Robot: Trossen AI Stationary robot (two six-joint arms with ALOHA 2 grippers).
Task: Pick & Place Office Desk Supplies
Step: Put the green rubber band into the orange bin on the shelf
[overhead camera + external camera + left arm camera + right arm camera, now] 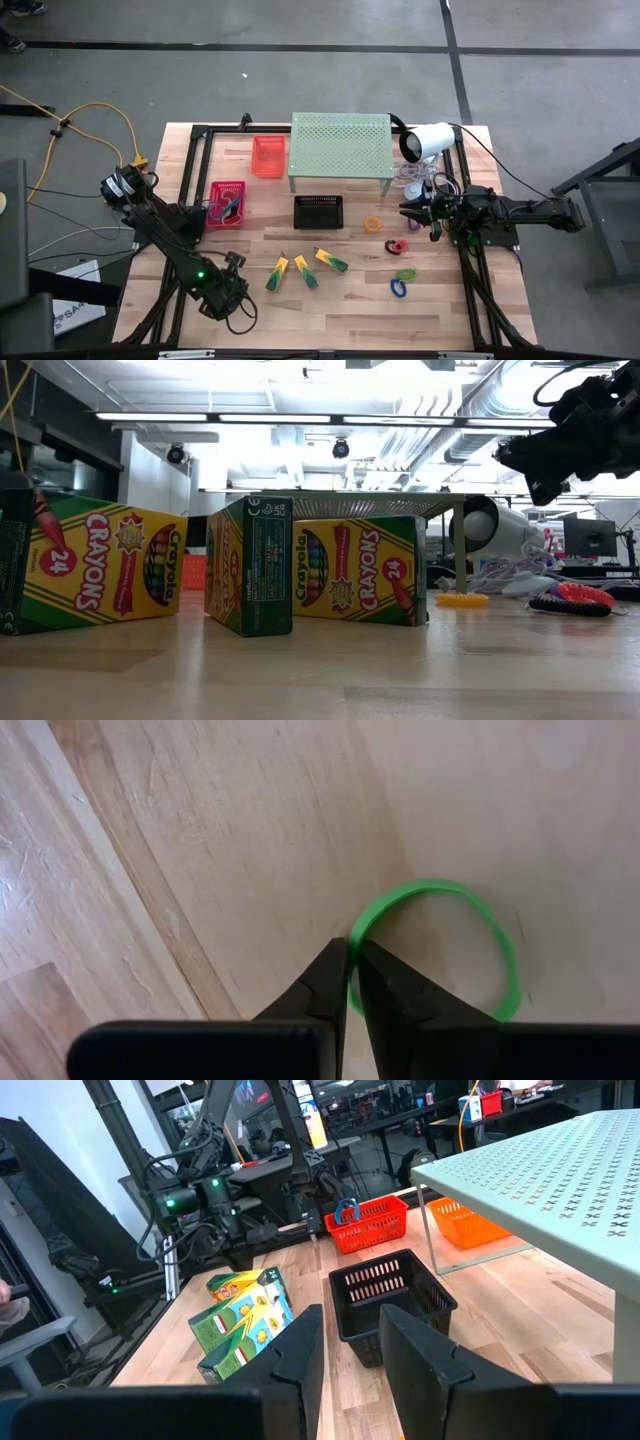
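Note:
Three yellow-and-green crayon boxes (305, 269) (250, 565) lie on the table's near middle. Orange (373, 224), red (397, 246), green (405, 273) and blue (399, 288) loops rest flat to their right. My left gripper (350, 957) is at the near left corner (237, 300), pointing down, shut at a thin green band (480, 920) that lies on the wood. My right gripper (350, 1355) hovers open above the table by the right edge (410, 212) (545, 465), holding nothing and facing the black basket. My left gripper comes from above, pointing down, and its shut fingertips (330, 970) sit on one side of the green band's ring (353, 932), a strip of green showing between them. The rest of the band lies flat on the table in an open oval.
A black basket (318, 212) (390, 1295), a red basket (228, 203) and an orange basket (267, 155) stand mid-table and toward the far left. A pale-green perforated shelf (340, 147) and a white lamp-like device (428, 140) stand at the far edge, cables beside it.

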